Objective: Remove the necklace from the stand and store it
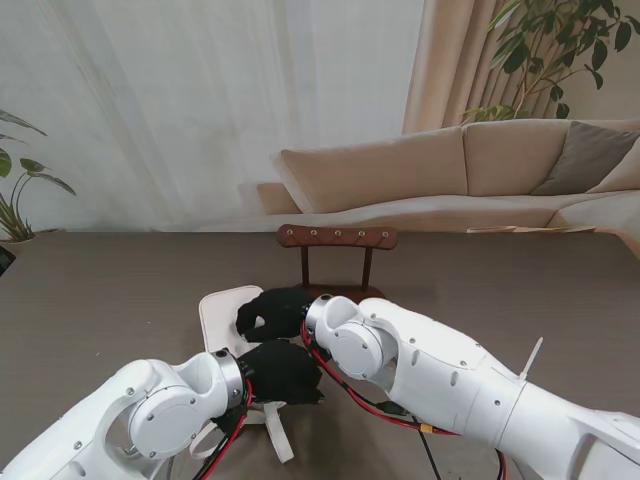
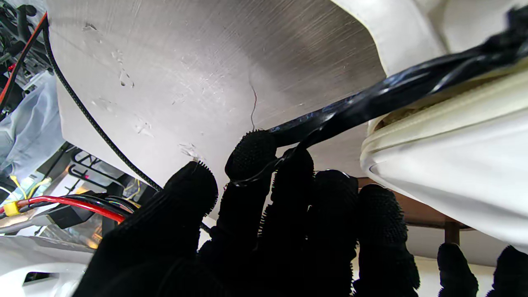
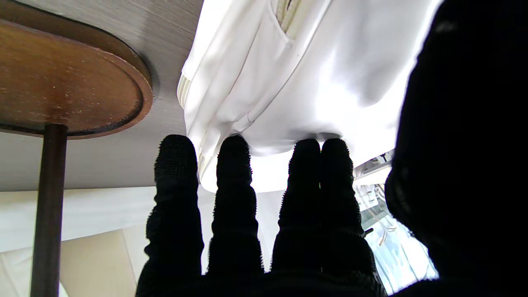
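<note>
a: any writing or brand to read?
b: none legible in the 3 views.
a: where's the necklace?
b: in the left wrist view a thin strand of the thick black necklace loops over a fingertip [image 2: 250,150] of the left hand [image 1: 281,372]. it's off the wooden stand [image 1: 337,238], whose top bar with its row of pegs sits bare, farther from me than both hands.
a: and those fingers?
b: curled close together; whether they actually pinch the necklace i cannot tell.
a: the right hand?
b: the right hand [image 1: 272,312] has 4 fingers [image 3: 175,165] straight and side by side, tips against the white pouch [image 3: 313,78]; the thumb is a dark blur.
a: where's the pouch?
b: flat on the grey-brown table [image 1: 110,300], just left of the stand's round base [image 3: 62,82]; both hands are over it.
a: what's in the way?
b: the right arm [image 1: 440,370] crosses the near table, and a black cable [image 2: 371,103] runs across the left wrist view. behind the table: a beige sofa [image 1: 470,165], curtains and plants.
</note>
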Robot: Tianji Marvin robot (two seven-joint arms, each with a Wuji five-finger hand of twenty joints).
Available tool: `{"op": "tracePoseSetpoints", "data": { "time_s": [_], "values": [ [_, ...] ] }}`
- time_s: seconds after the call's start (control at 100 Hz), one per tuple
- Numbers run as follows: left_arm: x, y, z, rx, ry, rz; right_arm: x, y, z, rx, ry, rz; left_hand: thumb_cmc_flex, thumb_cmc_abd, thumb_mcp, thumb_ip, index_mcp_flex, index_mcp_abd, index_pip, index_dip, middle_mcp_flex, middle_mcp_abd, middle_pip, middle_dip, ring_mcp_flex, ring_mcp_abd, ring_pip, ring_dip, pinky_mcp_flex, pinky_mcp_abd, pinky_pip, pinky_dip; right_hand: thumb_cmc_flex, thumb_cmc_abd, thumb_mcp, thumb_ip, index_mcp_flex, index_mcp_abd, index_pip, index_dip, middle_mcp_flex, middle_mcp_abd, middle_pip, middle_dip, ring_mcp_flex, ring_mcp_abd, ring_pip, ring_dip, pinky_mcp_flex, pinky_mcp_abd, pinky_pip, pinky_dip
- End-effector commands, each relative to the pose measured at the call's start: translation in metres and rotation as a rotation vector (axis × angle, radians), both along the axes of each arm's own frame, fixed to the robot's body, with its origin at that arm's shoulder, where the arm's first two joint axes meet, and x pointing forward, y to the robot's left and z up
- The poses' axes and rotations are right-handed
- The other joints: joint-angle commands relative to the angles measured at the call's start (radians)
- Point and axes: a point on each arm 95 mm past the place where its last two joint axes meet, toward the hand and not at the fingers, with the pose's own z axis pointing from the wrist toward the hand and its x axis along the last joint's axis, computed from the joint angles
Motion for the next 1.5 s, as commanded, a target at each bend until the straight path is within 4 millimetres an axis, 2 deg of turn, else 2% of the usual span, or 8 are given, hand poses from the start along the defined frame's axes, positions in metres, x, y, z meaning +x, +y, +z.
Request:
{"op": "tracePoseSetpoints", "data": {
  "time_s": [0.0,0.39,0.73,0.95,1.16,1.33,1.4,1.49],
  "values": [
    [0.001,-0.001,-0.002,-0.002,0.012,-0.003,-0.024,-0.006,-0.048,-0.079,0.114,0.014,0.015,0.021,0.005,-0.002,-0.007,-0.012,0.013,-0.001,0.001,-0.008,0.0,-0.007,-0.011,-0.002,-0.004,0.009,-0.012,-0.024,0.0,-0.005,0.011,0.021,0.014,0.018,0.013,0.011,0.008,0.008,0.026,0.128,-0.102,-0.075,0.075,-0.037,0.017,0.017,-0.288,-0.029,0.023,-0.007],
    [0.002,0.003,-0.01,-0.186,0.125,0.106,-0.018,-0.018,-0.041,-0.043,0.147,-0.032,0.017,-0.006,0.051,0.0,0.011,0.056,0.001,-0.004,0.025,0.003,0.022,-0.001,0.029,0.01,0.032,0.019,0.024,0.005,0.027,0.015,0.007,0.017,0.011,0.017,0.01,0.015,0.006,0.007,0.025,0.134,-0.101,-0.075,0.077,-0.032,0.018,0.018,-0.289,-0.027,0.023,-0.008],
    [-0.017,0.008,-0.013,-0.242,0.181,0.278,-0.015,-0.028,-0.042,-0.034,0.154,-0.073,-0.001,-0.04,0.106,-0.011,0.043,0.023,0.01,0.05,0.093,0.036,0.021,0.016,0.115,0.018,0.094,0.011,0.125,0.07,0.085,0.039,-0.013,0.005,0.003,0.016,-0.007,0.023,0.001,0.004,0.012,0.144,-0.102,-0.075,0.072,-0.022,0.015,0.017,-0.291,-0.024,0.022,-0.008],
    [-0.026,0.031,-0.007,-0.182,0.1,0.296,-0.015,-0.042,-0.037,-0.013,0.134,-0.104,0.104,-0.129,0.027,-0.017,-0.112,-0.018,-0.102,-0.085,-0.03,-0.003,-0.077,-0.066,-0.014,0.025,-0.094,-0.047,0.014,-0.004,0.014,0.002,-0.088,-0.013,-0.034,0.021,-0.112,0.049,-0.017,-0.006,-0.079,0.249,-0.083,-0.055,0.032,0.057,0.004,0.022,-0.3,0.012,0.005,-0.008],
    [-0.037,0.064,0.009,-0.128,-0.038,0.368,-0.014,-0.06,-0.031,0.057,0.076,-0.176,0.167,-0.19,0.117,-0.018,-0.121,-0.071,-0.15,-0.12,-0.017,-0.031,-0.195,0.064,-0.039,0.039,-0.234,-0.136,-0.024,-0.013,-0.056,-0.035,-0.126,-0.035,-0.041,0.022,-0.201,0.111,-0.015,-0.009,-0.155,0.291,-0.053,-0.033,-0.013,0.102,-0.005,0.025,-0.308,0.04,-0.017,-0.001],
    [-0.036,0.082,0.015,-0.151,-0.126,0.427,-0.013,-0.072,-0.029,0.09,0.049,-0.205,0.143,-0.189,0.114,-0.018,-0.148,-0.063,-0.342,-0.202,-0.043,-0.022,-0.232,-0.021,-0.037,0.076,-0.319,-0.204,-0.038,-0.007,-0.089,-0.046,-0.14,-0.037,-0.049,0.024,-0.241,0.139,-0.018,-0.015,-0.189,0.304,-0.047,-0.032,-0.022,0.113,-0.005,0.027,-0.309,0.048,-0.029,0.002],
    [-0.036,0.087,0.015,-0.176,-0.146,0.439,-0.015,-0.077,-0.027,0.099,0.041,-0.212,0.055,-0.168,0.155,-0.014,-0.152,-0.06,-0.49,-0.213,-0.073,-0.01,-0.223,-0.241,-0.038,0.103,-0.376,-0.246,-0.056,-0.002,-0.107,-0.043,-0.145,-0.038,-0.052,0.024,-0.259,0.153,-0.018,-0.018,-0.2,0.31,-0.043,-0.032,-0.026,0.118,-0.005,0.027,-0.311,0.049,-0.034,0.005],
    [-0.037,0.092,0.015,-0.179,-0.172,0.444,-0.02,-0.086,-0.026,0.111,0.016,-0.225,-0.035,-0.142,0.238,0.019,-0.179,-0.071,-0.61,-0.264,-0.089,-0.006,-0.245,-0.279,-0.039,0.122,-0.437,-0.292,-0.072,-0.009,-0.12,-0.043,-0.146,-0.043,-0.056,0.024,-0.263,0.168,-0.009,-0.02,-0.199,0.315,-0.031,-0.03,-0.022,0.123,-0.001,0.029,-0.304,0.052,-0.036,0.011]
  ]
}}
